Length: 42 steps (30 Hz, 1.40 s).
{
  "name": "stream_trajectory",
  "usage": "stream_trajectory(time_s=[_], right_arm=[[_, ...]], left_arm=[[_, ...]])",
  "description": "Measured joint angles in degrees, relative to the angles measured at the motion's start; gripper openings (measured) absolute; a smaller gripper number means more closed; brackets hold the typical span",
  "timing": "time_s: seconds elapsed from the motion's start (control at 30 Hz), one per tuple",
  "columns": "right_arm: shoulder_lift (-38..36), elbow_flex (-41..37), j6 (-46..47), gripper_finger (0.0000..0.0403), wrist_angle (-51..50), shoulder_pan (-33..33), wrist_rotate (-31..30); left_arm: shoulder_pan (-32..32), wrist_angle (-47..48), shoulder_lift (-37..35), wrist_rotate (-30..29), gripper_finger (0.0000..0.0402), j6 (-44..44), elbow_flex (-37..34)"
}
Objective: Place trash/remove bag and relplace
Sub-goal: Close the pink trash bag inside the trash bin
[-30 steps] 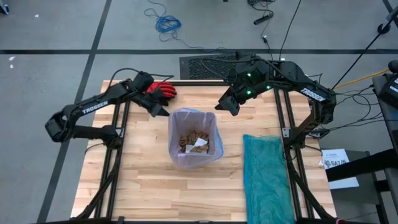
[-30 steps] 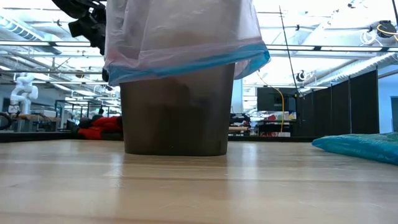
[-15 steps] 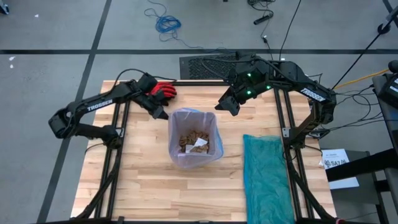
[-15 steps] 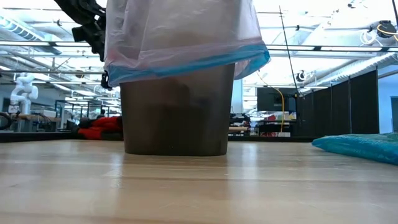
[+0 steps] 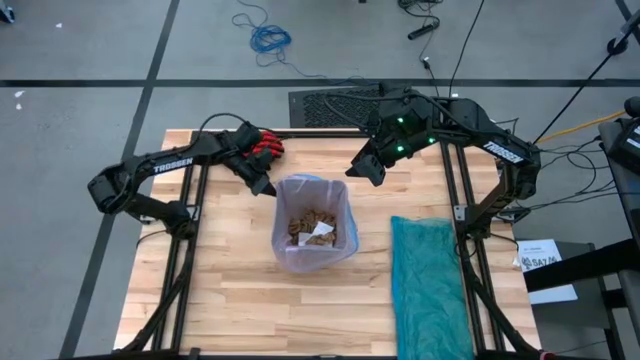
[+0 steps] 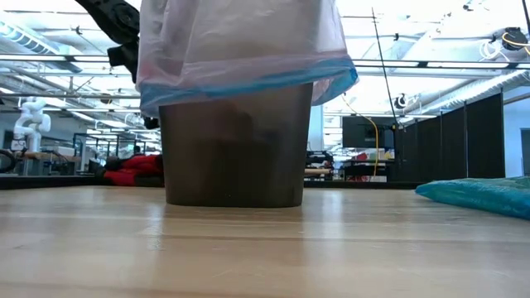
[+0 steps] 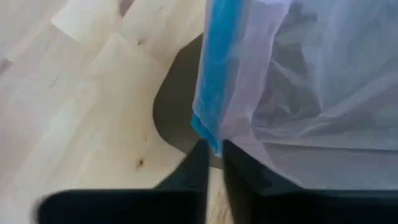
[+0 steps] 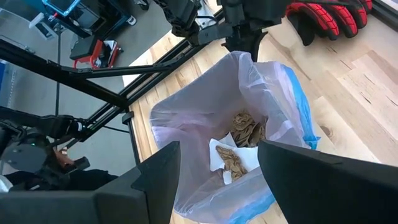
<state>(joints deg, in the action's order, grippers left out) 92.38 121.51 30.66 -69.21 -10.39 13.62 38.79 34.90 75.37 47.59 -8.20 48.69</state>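
- Now the bin (image 5: 313, 262) stands near the middle of the bench (image 5: 220, 290), lined with the bag (image 5: 296, 190) — a thin pale lilac-pink liner whose blue-edged rim folds down over the bin's outside.
- Inside the bag lies the trash (image 5: 312, 226): tan-brown paper lumps with a white scrap among them, seen from above and from the right wrist view.
- At the bin's far left corner is the left gripper (image 5: 266, 188); in its own wrist view its two fingers (image 7: 239, 180) stand close together with the bag's blue hem right at their tips. Whether they have pinched the plastic I cannot tell.
- Over the far part of the bench, beside the bin's far right corner, hangs the right gripper (image 5: 368, 173) — its fingers spread apart, holding nothing, clear of the bag.
- A red glove (image 5: 264, 146) lies at the far edge of the bench, just behind the left gripper.
- A teal-green bag (image 5: 428, 290) lies flat along the right side of the bench, apart from the bin.
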Motion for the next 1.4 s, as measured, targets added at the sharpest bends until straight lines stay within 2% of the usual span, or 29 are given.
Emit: stream_trajectory(time_s=[0.13, 0.57, 0.67, 0.77, 0.9, 1.03, 1.17, 1.4], right_arm=[[0.00, 0.00, 0.14, 0.0208, -0.01, 0.00, 0.01], [0.00, 0.00, -0.14, 0.0208, 0.00, 0.00, 0.01], [0.00, 0.00, -0.38, 0.0208, 0.00, 0.00, 0.01], [0.00, 0.00, -0.47, 0.0208, 0.00, 0.00, 0.01], [0.00, 0.00, -0.42, 0.0208, 0.00, 0.00, 0.03], [0.00, 0.00, -0.23, 0.0208, 0.00, 0.02, 0.19], [0.00, 0.00, 0.06, 0.0208, 0.03, 0.36, 0.21], [0.00, 0.00, 0.44, 0.0208, 0.71, 0.76, 0.01]], left_arm=[[-0.20, -1.25, -0.16, -0.13, 0.0004, -0.31, 0.00], [3.39, -0.90, -7.70, -1.56, 0.0001, -4.13, 0.00], [3.60, 2.28, -8.67, -1.57, 0.0001, -4.57, 0.01], [3.60, 7.54, -8.35, -1.55, 0.0013, -0.69, -0.04], [3.60, 10.60, -7.15, 0.21, 0.0054, 0.80, -3.32], [4.53, 1.89, -7.76, 7.82, 0.0094, -5.69, -10.35], [5.21, -12.02, -9.96, 14.69, 0.0110, -16.07, -17.21], [4.98, -36.52, -13.81, 15.97, 0.0112, -32.88, -26.59]])
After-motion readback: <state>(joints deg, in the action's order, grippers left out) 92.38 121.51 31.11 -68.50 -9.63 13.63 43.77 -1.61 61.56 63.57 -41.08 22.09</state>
